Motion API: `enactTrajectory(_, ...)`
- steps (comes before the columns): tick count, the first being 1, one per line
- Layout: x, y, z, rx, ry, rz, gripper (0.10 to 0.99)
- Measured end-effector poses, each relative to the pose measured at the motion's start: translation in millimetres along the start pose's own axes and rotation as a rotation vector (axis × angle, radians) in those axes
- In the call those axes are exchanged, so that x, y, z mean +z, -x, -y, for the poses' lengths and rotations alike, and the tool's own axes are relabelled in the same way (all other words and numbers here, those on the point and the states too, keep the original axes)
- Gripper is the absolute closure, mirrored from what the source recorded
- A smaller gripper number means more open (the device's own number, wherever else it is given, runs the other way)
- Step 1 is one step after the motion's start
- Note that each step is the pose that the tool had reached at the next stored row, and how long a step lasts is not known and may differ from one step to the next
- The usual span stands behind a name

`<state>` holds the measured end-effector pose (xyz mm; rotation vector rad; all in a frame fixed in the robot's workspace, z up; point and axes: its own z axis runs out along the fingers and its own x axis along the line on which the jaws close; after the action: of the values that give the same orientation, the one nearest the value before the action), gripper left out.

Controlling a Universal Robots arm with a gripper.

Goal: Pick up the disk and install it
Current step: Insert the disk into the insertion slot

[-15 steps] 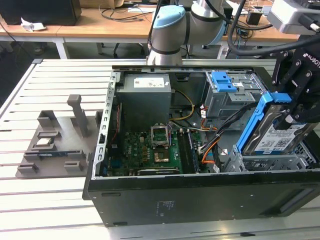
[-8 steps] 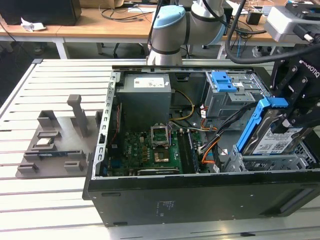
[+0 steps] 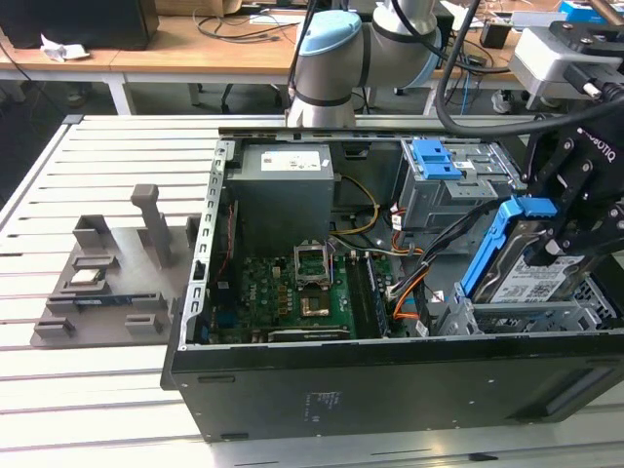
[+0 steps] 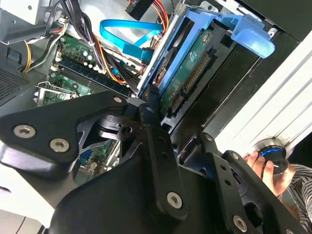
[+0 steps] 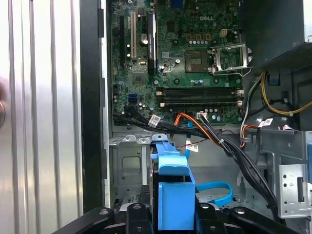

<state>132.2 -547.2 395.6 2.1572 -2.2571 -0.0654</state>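
Note:
The disk [image 3: 534,268], silver with a white-and-blue label and a blue frame [image 3: 490,246], hangs tilted over the metal drive bay [image 3: 517,314] at the exterior view's right end of the open computer case [image 3: 390,385]. My black gripper [image 3: 570,229] is shut on it from above. The second wrist view shows the disk's green circuit-board underside [image 4: 192,73], with one black finger [image 4: 150,105] pressed against its edge. The disk's blue frame [image 5: 173,192] stands up between my fingers in the first wrist view, above the bay floor.
Inside the case lie the motherboard [image 3: 302,292], the grey power supply [image 3: 283,185], orange and black cables [image 3: 409,288] and a blue latch on a grey cage [image 3: 439,161]. A grey fixture [image 3: 107,283] holds a small chip [image 3: 86,278]. A person's hand [image 4: 258,163] is beside the case.

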Motion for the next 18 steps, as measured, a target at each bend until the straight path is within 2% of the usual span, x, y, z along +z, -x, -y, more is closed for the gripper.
enactTrajectory(6,0.3,0.0,0.0,0.000,0.000,0.0003,0.710)
enactTrajectory(7,0.4,0.0,0.0,0.000,0.000,0.0004,0.647)
enactTrajectory(13,0.4,0.0,0.0,0.000,0.000,0.0002,0.659)
enactTrajectory(14,0.5,0.0,0.0,0.000,0.000,0.0002,0.788)
enactTrajectory(15,0.5,0.0,0.0,0.000,0.000,0.0002,0.851)
enactTrajectory(16,0.6,0.0,0.0,0.000,0.000,0.0002,0.910)
enactTrajectory(17,0.6,0.0,0.0,0.000,0.000,0.0002,0.910)
enactTrajectory(18,0.6,0.0,0.0,0.000,0.000,0.0001,0.969)
